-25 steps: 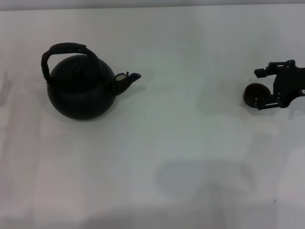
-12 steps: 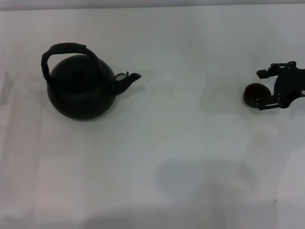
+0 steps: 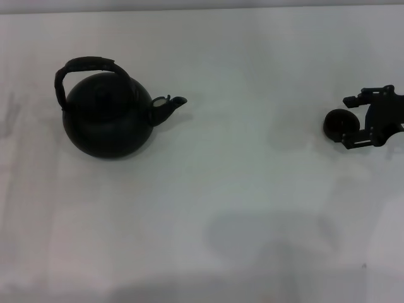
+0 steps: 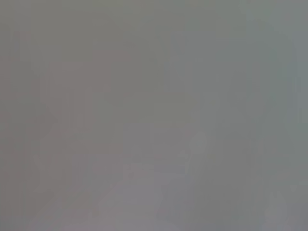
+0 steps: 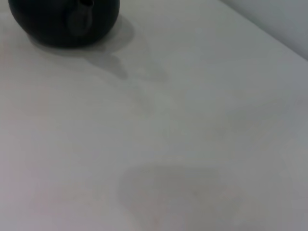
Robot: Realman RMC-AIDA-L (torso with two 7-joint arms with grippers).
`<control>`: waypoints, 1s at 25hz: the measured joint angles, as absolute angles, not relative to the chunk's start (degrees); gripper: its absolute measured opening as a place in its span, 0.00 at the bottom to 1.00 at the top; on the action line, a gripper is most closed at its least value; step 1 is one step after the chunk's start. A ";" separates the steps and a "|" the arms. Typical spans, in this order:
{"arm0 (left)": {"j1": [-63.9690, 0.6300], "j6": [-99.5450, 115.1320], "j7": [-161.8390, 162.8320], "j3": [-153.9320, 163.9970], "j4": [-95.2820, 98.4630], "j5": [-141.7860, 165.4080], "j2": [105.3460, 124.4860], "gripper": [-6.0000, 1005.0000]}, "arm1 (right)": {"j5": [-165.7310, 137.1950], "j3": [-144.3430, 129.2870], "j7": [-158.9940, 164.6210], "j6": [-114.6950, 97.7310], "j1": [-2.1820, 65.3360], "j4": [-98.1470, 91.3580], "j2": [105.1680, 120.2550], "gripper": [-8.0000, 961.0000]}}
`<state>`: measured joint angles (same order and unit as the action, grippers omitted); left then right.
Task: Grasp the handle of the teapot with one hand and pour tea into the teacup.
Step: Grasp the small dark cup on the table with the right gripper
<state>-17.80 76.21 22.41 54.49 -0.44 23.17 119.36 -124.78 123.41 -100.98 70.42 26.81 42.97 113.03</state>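
On the left half of the white desk (image 3: 252, 189), as the head view shows it, stands the teapot (image 3: 107, 120), upright, its stubby spout (image 3: 169, 107) pointing toward the robot's right. Its arched handle (image 3: 85, 68) rises over the round body, and the hoop's long axis runs roughly left to right, in line with the spout. At the far right edge of the same view sits the teacup (image 3: 338, 123), upright and well apart from the teapot, with bare desk between them. The right gripper (image 3: 363, 120) is just beside the teacup on its right; one dark finger (image 3: 356, 140) reaches toward the cup's base and another (image 3: 353, 100) lies above it, so the fingers appear spread with nothing clamped between them, and whether either touches the cup cannot be told. The right wrist view looks across open desk to the teapot's lower body (image 5: 62, 19) with the spout facing the camera, which places the pot far off along that arm's line of sight. The left gripper is in no view, and its wrist view shows only a featureless grey field, so the state of its fingers is unknown. Judged from this layout, the handle lies on the left arm's side and far from the right gripper; a grasp from above, closing across the hoop's wrapped top, would suit the pour toward the cup.
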 joint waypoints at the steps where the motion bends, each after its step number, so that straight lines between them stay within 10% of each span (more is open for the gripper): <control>1: -17.81 76.21 22.41 54.49 -0.44 23.20 119.36 0.88 | -124.78 123.43 -100.98 70.39 26.81 42.97 113.03 0.82; 25: -17.70 75.53 22.41 54.58 -0.44 23.46 119.36 0.88 | -126.11 122.73 -100.45 68.86 27.29 41.57 113.49 0.81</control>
